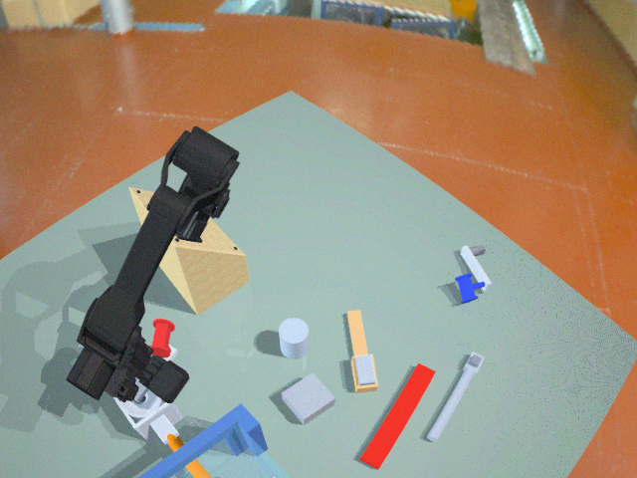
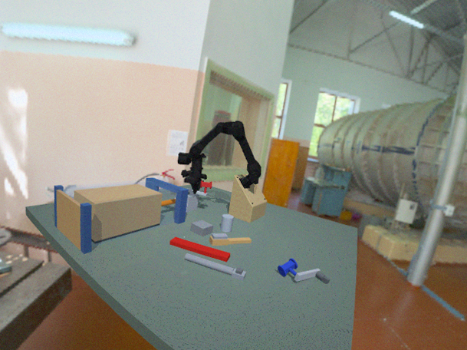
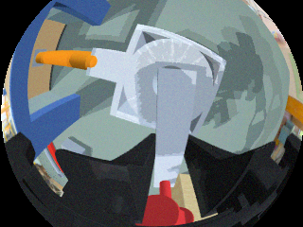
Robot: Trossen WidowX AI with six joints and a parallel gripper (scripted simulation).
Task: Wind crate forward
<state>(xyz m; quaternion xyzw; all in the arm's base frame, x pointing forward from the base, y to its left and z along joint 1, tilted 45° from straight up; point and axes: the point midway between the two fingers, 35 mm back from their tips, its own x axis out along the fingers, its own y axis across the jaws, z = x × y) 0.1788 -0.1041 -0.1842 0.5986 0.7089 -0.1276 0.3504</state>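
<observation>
Over the winch (image 1: 171, 413) (image 2: 191, 202) (image 3: 127, 96), black gripper (image 1: 134, 393) (image 2: 195, 190) (image 3: 169, 138) grips grey crank (image 3: 176, 111).

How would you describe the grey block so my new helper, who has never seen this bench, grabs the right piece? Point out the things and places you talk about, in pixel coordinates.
Find the blue frame (image 1: 205, 437) (image 2: 181, 207) at the crate's end of the bench. Just beyond its near post lies a low, flat-topped grey block (image 1: 308, 396) (image 2: 201, 227). It is squat with square corners, unlike the upright round cylinder (image 1: 294, 337) (image 2: 227, 223) close by.

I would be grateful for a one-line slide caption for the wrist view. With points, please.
The hand (image 3: 169, 138) grips the red-knobbed crank (image 3: 176, 109) over the winch (image 3: 127, 101).
</observation>
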